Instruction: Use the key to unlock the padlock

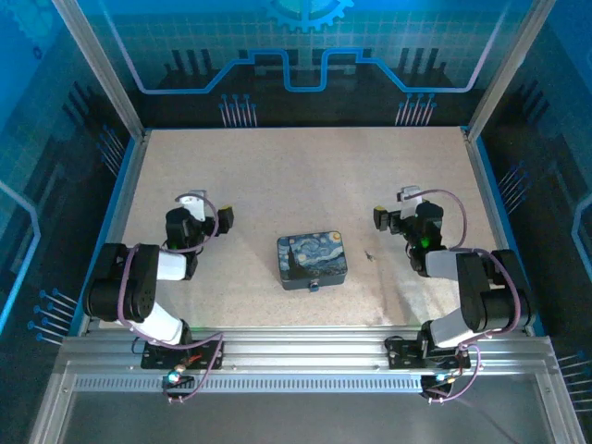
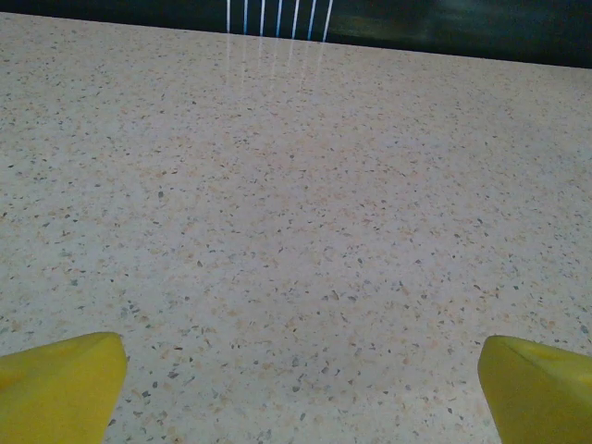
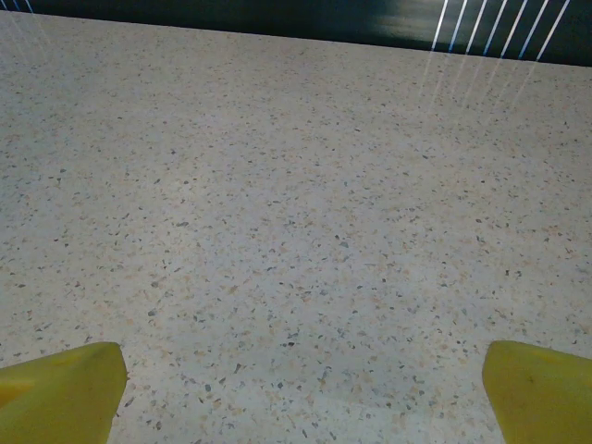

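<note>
Left pincer – yellow fingers wide apart, nothing btwn them, just speckled bench below. Right pincer same: fingers spread, holding nothing. From the top view, both hang well out from the tin box, one to each side, pointing toward the far wall.

Key lies on the bench just right of the box, btwn box and right arm. Padlock sits at the box's near edge, touching it, at about the middle of that side.

Handling, my guess: key is thin stiff metal, v. light, lying flat, so it's awkward to lift off a hard surface & prob slippery. Best pinched by its head, leaving the blade free to go in. Padlock is small, rigid, not fragile; grip it across the body, clear of the shackle and keyhole. The box prob weighs little and may slide when the lock is pushed, so one pincer should steady the lock while the other works the key.

Hard to make out: the key is a dark speck – can't tell which end is the head or which way it points. Keyhole not visible. Can't tell if the shackle passes through a clasp on the box or just rests against it. The bench speckle could easily mask the key close up.
</note>
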Motion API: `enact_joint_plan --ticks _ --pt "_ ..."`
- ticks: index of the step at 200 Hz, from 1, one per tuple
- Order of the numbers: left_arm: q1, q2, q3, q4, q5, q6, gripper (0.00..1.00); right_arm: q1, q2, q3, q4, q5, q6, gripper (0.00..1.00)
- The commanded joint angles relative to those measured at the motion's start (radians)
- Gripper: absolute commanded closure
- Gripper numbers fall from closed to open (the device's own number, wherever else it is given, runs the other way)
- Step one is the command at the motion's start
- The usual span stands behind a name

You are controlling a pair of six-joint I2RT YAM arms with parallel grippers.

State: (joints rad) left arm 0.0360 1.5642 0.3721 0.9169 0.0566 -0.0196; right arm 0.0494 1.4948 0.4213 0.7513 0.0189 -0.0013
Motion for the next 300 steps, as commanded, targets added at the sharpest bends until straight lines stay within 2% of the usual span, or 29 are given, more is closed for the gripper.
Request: enact_joint_plan --ticks 1,244,273,300 --pt "-0.005 -0.013 0.012 -0.001 -0.012 0.019 0.01 0.001 0.010 0.012 0.000 0.007 -0.012 0.00" --pt "-0.005 -0.013 0.006 0.008 -0.036 0.010 0.01 -0.002 0.008 0.010 0.003 0.000 -0.008 0.00" --pt "-0.005 -0.043 -0.027 0.052 -0.048 0.003 0.01 -0.002 -0.038 0.028 -0.063 -0.003 -0.010 0.00" --pt "-0.005 -0.120 -0.027 -0.021 -0.069 0.000 0.01 -0.001 -0.091 0.039 -0.130 0.004 -0.003 0.00"
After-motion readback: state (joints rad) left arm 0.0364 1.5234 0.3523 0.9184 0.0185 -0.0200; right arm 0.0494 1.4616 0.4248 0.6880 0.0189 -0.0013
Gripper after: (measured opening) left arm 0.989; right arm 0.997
